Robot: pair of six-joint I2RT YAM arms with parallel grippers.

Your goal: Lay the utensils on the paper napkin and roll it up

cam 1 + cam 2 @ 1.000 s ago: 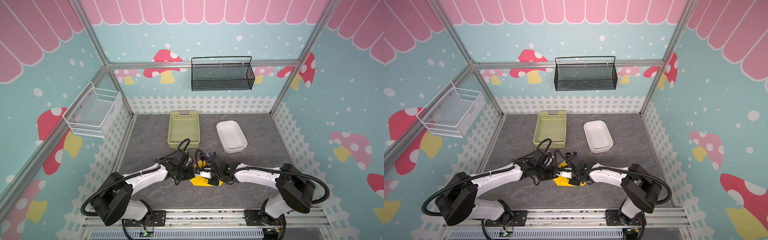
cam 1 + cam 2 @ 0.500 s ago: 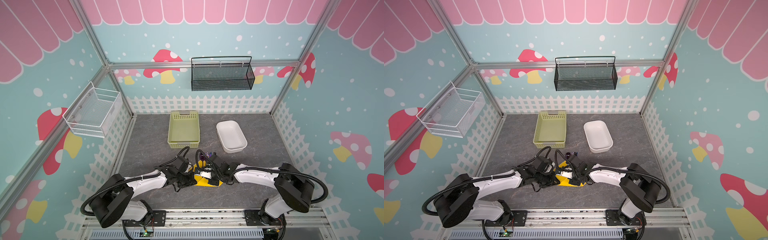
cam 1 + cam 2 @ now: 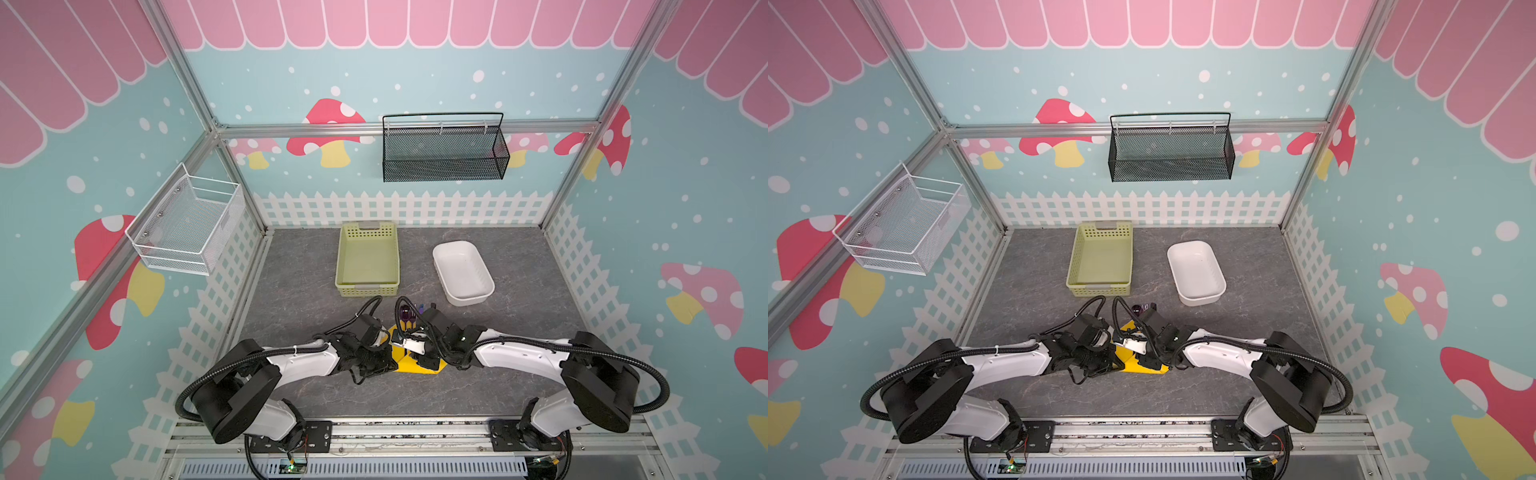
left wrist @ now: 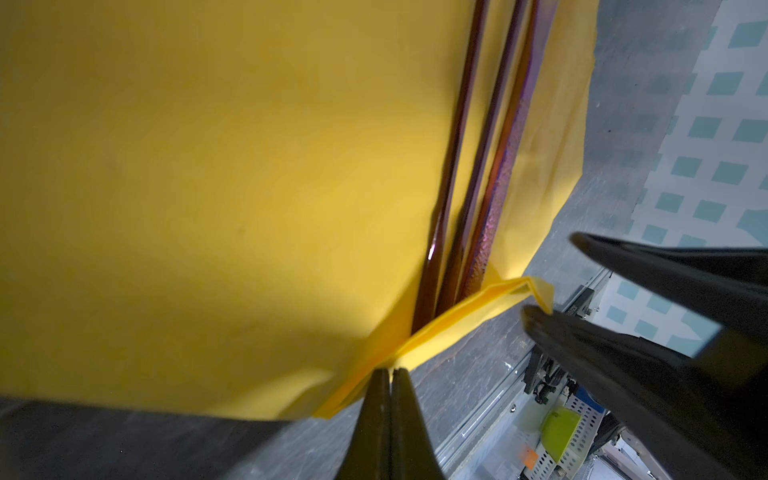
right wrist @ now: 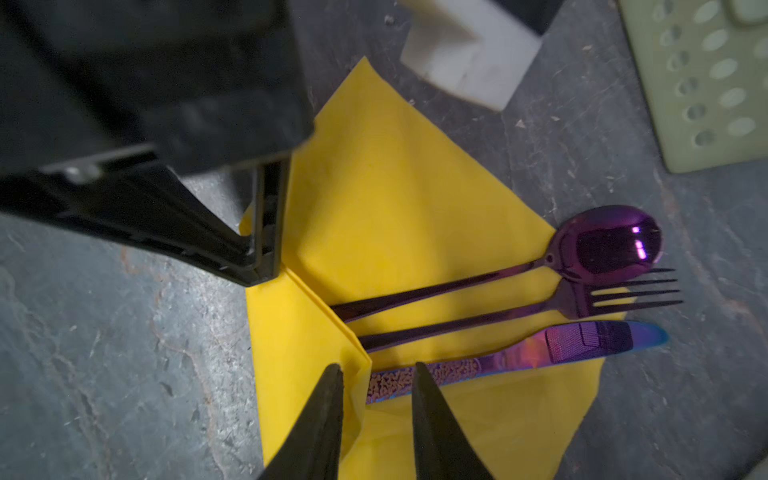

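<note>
Where grey bench (image 3: 303,270) spans lower middle in both top views, green basket (image 3: 368,286) and white tub (image 3: 471,298) sit in its upper part. Paper napkin (image 5: 395,199) lies on bench at lower centre, one corner folded over. Utensils (image 5: 573,299) lie side by side on napkin, heads past its edge. Left fingers (image 4: 376,415) pressed together, pinching napkin's fold. Right fingers (image 5: 324,415) slightly apart, straddling folded corner, nothing clamped.

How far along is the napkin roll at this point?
Done: spoon, fork and knife lie side by side on the paper napkin, one corner folded over their handles. In hand: the left hand pinches that fold; the right hand stands open over it. Left: the rolling, not yet begun.
</note>
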